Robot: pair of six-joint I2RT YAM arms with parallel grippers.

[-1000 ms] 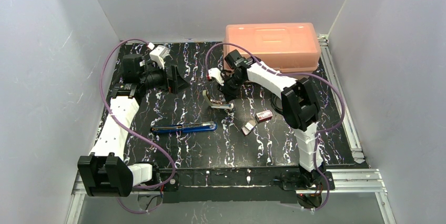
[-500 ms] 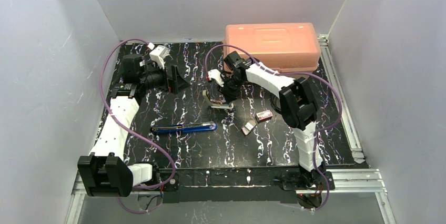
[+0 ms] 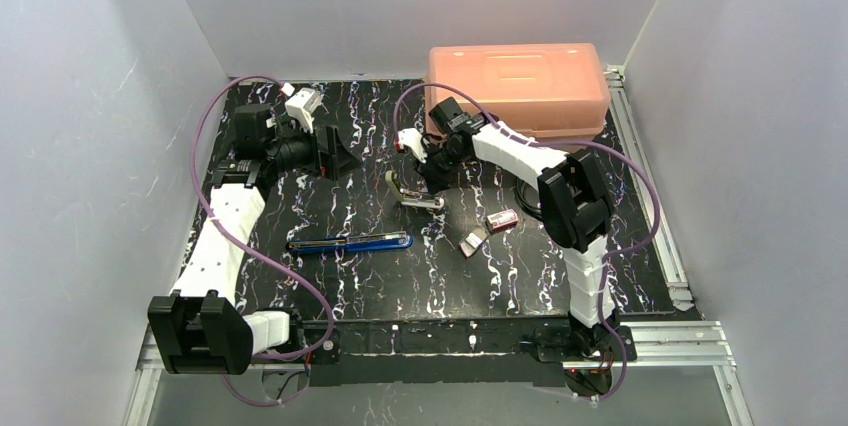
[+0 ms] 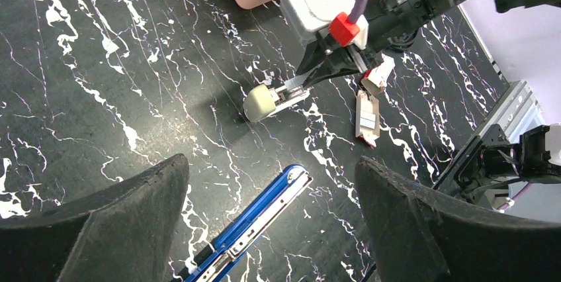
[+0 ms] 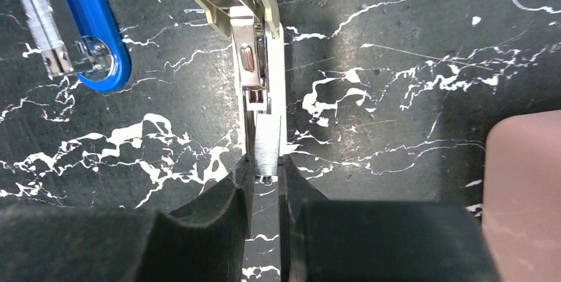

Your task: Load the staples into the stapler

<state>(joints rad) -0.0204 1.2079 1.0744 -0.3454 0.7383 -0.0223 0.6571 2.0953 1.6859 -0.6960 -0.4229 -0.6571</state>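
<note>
right elbow (image 3: 572,196) farther right; staples (image 5: 268,144) pinched in closed right gripper (image 5: 266,177) over stapler (image 5: 246,4) channel; left gripper (image 4: 270,163) wide, empty

The top view looks down from high behind the near edge over the whole worktop (image 3: 330,291). The left wrist view faces rightward across it, fairly far; the right wrist view looks straight down, very close. All share the beige stapler (image 3: 422,203) (also the blue tool (image 3: 350,243)).

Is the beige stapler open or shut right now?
Open: the stapler shows its lid swung up off the bare metal channel, with the staples at the channel's end.
</note>
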